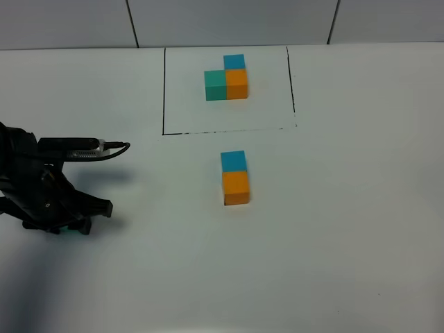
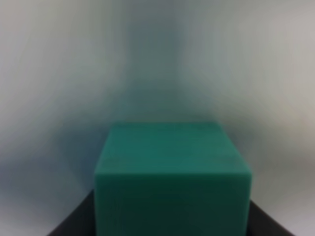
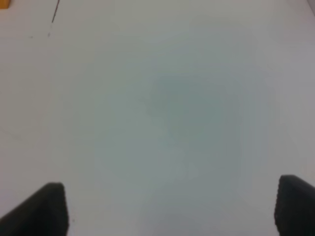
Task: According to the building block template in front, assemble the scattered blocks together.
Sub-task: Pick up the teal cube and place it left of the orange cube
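The building block template is an L of teal, orange and blue cubes inside a black outline at the back. Two of the scattered blocks, blue and orange, sit touching in a row at mid-table. The teal block is at the far left, and only a sliver of it shows under my left gripper. That gripper is shut on it, with dark fingers at both sides of the cube. My right gripper is open over bare table, out of the high view.
The white table stretches right and forward of the blocks. A cable juts from the left arm. A black line and an orange corner show at the edge of the right wrist view.
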### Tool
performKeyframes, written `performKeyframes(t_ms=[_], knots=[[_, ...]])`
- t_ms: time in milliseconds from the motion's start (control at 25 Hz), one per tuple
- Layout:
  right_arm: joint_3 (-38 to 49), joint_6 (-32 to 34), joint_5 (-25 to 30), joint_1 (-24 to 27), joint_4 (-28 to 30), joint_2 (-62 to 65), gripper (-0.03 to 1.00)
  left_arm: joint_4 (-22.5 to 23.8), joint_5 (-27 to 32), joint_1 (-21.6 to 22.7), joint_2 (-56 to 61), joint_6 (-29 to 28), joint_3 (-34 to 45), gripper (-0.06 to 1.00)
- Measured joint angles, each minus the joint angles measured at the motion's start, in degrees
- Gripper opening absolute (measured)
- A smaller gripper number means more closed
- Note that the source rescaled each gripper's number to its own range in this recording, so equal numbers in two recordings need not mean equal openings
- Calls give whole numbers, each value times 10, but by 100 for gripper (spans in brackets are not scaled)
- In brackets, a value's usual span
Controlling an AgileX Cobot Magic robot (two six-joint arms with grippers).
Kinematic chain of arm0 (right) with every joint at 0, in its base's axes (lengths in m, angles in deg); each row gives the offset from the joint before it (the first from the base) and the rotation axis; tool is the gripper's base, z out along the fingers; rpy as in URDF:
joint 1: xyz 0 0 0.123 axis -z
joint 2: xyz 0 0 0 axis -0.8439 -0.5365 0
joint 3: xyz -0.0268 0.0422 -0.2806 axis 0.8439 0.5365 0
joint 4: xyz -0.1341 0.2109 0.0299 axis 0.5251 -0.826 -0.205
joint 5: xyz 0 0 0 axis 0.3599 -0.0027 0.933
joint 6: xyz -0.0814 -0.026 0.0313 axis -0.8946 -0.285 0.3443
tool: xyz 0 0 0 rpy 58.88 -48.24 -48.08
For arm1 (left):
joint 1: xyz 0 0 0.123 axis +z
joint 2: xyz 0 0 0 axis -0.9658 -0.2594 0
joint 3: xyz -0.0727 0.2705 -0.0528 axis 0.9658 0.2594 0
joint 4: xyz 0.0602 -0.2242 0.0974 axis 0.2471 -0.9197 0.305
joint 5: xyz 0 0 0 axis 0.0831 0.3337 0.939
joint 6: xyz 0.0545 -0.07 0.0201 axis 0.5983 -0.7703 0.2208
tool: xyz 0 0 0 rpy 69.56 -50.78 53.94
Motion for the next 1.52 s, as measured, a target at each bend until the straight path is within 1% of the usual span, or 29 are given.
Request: performKeyframes(t_ms=[80, 120, 240, 360, 440, 480, 600, 720, 800, 1000, 1160, 1280, 1360, 1440, 1520], knots=[[0, 0, 0, 0, 0, 0, 72, -3, 16, -1, -3, 40, -9, 1], [0, 0, 0, 0, 0, 0, 72, -3, 27, -3, -5, 69, -16, 1], [0, 0, 0, 0, 0, 0, 72, -16, 65, -23, -7, 183, -41, 1], [0, 0, 0, 0, 0, 0, 72, -26, 102, -57, -7, 326, -79, 1], [0, 0, 0, 0, 0, 0, 72, -36, 126, -80, -7, 401, -111, 1], [0, 0, 0, 0, 0, 0, 72, -43, 131, -94, -7, 436, -124, 1], [0, 0, 0, 0, 0, 0, 72, -50, 134, -133, -8, 511, -162, 1], [0, 0, 0, 0, 0, 0, 72, -51, 134, -157, -19, 533, -195, 1], [0, 0, 0, 0, 0, 0, 72, -51, 135, -160, -31, 536, -214, 1], [0, 0, 0, 0, 0, 0, 72, -51, 183, -161, -83, 549, -267, 1], [0, 0, 0, 0, 0, 0, 72, -42, 210, -178, -122, 563, -310, 1], [0, 0, 0, 0, 0, 0, 72, -15, 221, -200, -144, 566, -338, 1], [0, 0, 0, 0, 0, 0, 72, 13, 229, -211, -156, 566, -352, 1], [0, 0, 0, 0, 0, 0, 72, 23, 227, -217, -167, 566, -358, 1], [0, 0, 0, 0, 0, 0, 72, 22, 220, -219, -173, 566, -358, 1]])
